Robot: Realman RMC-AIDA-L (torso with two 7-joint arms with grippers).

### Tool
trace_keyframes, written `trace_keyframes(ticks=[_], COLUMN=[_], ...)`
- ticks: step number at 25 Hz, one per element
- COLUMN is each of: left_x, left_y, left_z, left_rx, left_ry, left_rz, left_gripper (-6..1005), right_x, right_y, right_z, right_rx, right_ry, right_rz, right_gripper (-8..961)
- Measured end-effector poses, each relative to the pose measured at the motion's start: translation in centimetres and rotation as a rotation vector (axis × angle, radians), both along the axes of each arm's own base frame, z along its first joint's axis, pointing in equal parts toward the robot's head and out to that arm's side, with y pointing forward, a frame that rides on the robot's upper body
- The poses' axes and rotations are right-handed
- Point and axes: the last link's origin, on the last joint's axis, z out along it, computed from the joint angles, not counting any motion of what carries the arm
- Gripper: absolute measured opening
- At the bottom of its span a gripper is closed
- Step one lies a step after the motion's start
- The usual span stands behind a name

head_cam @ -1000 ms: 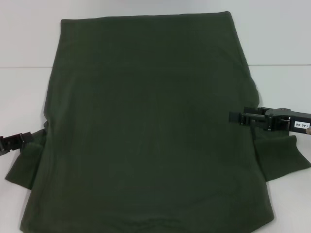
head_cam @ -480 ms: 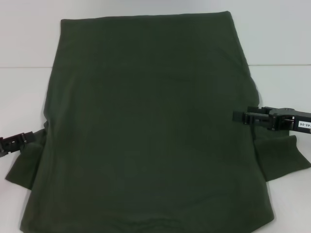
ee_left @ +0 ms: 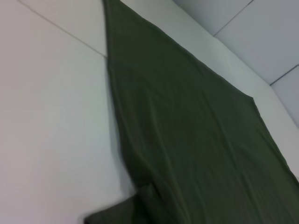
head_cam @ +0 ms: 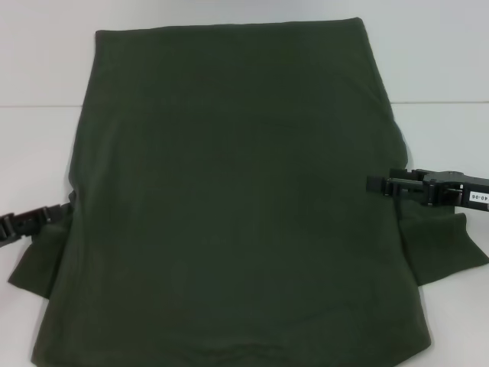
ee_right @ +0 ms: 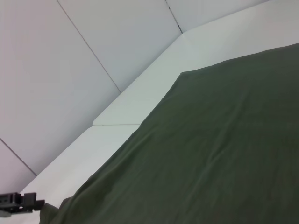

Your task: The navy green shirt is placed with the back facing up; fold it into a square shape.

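On the far left of the head view we see our left gripper point(head_cam: 52, 215) low at the edge of the navy green shirt point(head_cam: 229, 206), its black tip pointing inward right where the left sleeve point(head_cam: 38, 264) meets the body of the garment. Its tip meets the cloth at that seam, but we cannot tell how far its jaws stand apart or whether they pinch any cloth. The left wrist view shows only the shirt's long side edge running away across the white bench point(head_cam: 38, 145), with a fold of sleeve at the near corner, and none of that arm's own fingers. Moving across, the shirt lies flat and spread on the bench, filling most of the head view, plain and dark olive with no print, its straight edge at the far side and the two short sleeves splayed outward near us. On the right, our right gripper point(head_cam: 372, 183) reaches in level from the side and its tip overlaps the shirt's right edge just above the right sleeve point(head_cam: 443, 248). Its jaws look narrow, close together, yet we cannot tell whether cloth lies between them. In the right wrist view the cloth rolls away with soft wrinkles, and the left gripper shows small and far off at the shirt's other side.
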Motion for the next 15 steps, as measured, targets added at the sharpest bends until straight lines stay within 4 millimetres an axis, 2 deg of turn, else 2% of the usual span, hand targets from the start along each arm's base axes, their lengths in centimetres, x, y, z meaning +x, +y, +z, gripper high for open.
trace_keyframes(ticks=[10,15], left_x=[-0.6,-0.4], left_y=[-0.9,-0.3], left_z=[-0.8,-1.2], left_rx=[-0.009,-0.005], left_ry=[-0.013,0.003], left_rz=[0.028,0.027], left_gripper=[733,733], right_x=[0.1,0.2], right_y=[-0.2,-0.2], right_z=[0.0,0.0], right_rx=[-0.002,-0.002], right_ry=[0.003,0.003], right_rz=[-0.003,-0.005], right_gripper=[836,835])
